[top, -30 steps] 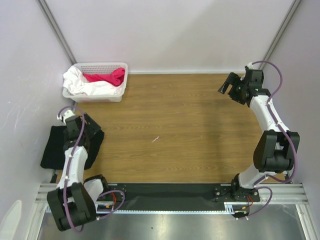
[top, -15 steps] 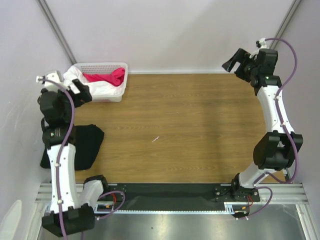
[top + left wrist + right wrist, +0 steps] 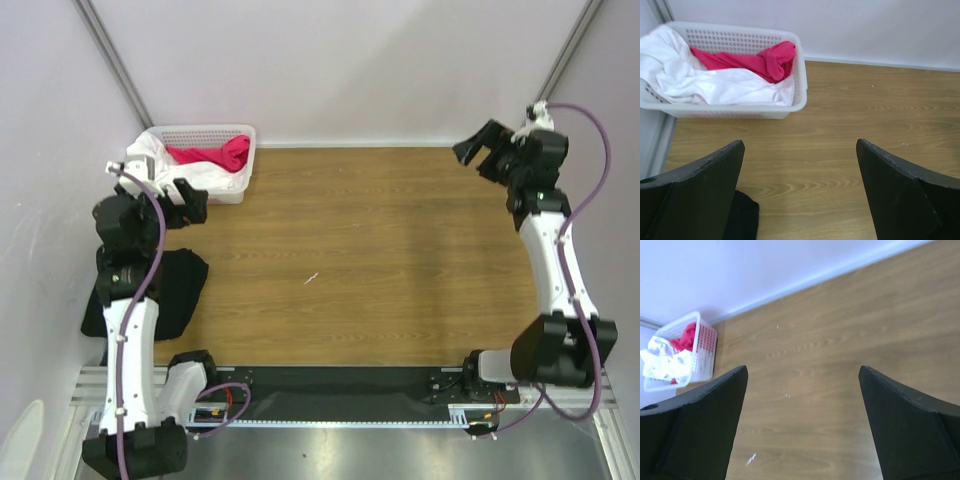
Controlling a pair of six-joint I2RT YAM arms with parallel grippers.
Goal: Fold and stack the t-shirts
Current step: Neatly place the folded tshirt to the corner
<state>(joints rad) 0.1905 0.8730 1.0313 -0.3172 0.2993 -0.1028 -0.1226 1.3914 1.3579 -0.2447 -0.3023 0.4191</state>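
Observation:
A black t-shirt (image 3: 176,286) lies folded at the table's left edge, and one corner of it (image 3: 745,218) shows under my left fingers. In the white basket (image 3: 202,131) lie a bright pink garment (image 3: 216,154) and a white one (image 3: 160,172). The left wrist view shows the pink garment (image 3: 768,60) draped over the white one (image 3: 715,86). My left gripper (image 3: 186,199) (image 3: 799,142) hangs open and empty above the wood, between the black t-shirt and the basket. At the far right corner my right gripper (image 3: 478,151) (image 3: 803,368) is raised, open and empty.
The basket (image 3: 800,56) stands in the far left corner against the back wall; the right wrist view also catches it (image 3: 704,354) from afar. Bare wood tabletop (image 3: 360,260) fills the middle. Side walls close in on both sides.
My left arm has lifted off the black t-shirt and swung up toward the basket, its jaws widening. My right arm has risen and drawn back toward the far right corner.

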